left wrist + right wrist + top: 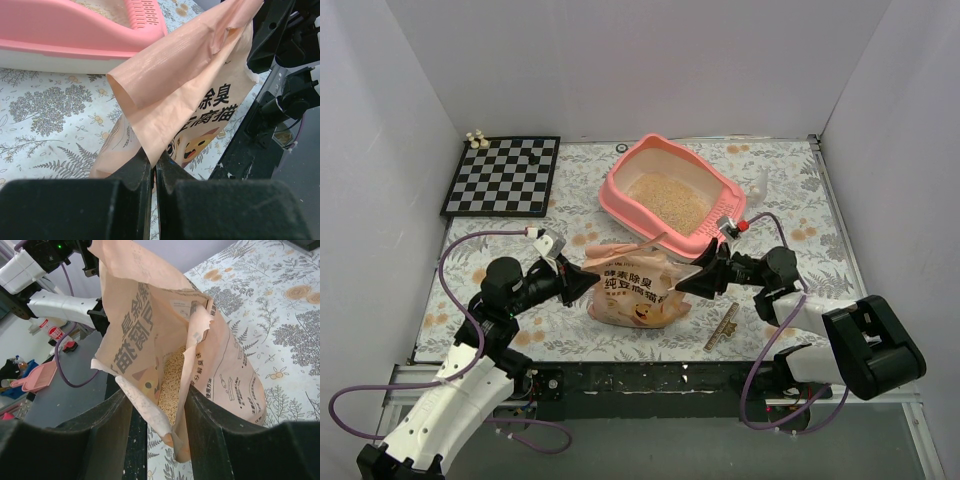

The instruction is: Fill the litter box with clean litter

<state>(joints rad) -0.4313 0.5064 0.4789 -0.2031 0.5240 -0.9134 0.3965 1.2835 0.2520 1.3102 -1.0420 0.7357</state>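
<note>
Table (840,250): floral-print cover. Far left: checkerboard (503,176). Far centre: pink litter box (632,216). Near centre: printed bag (635,292). Right of bag, apart: small tan strip (722,328).

Bright, even light falls from above. Shadows on the flowery table cover (820,200) are small and soft. The top view is sharp. In both wrist views the close black fingers (132,177) look fuzzy, while the crinkled tan printed bag (185,85) looks clear.

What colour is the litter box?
The litter box is pink, with a whitish inner wall. The top external view shows it best.
</note>
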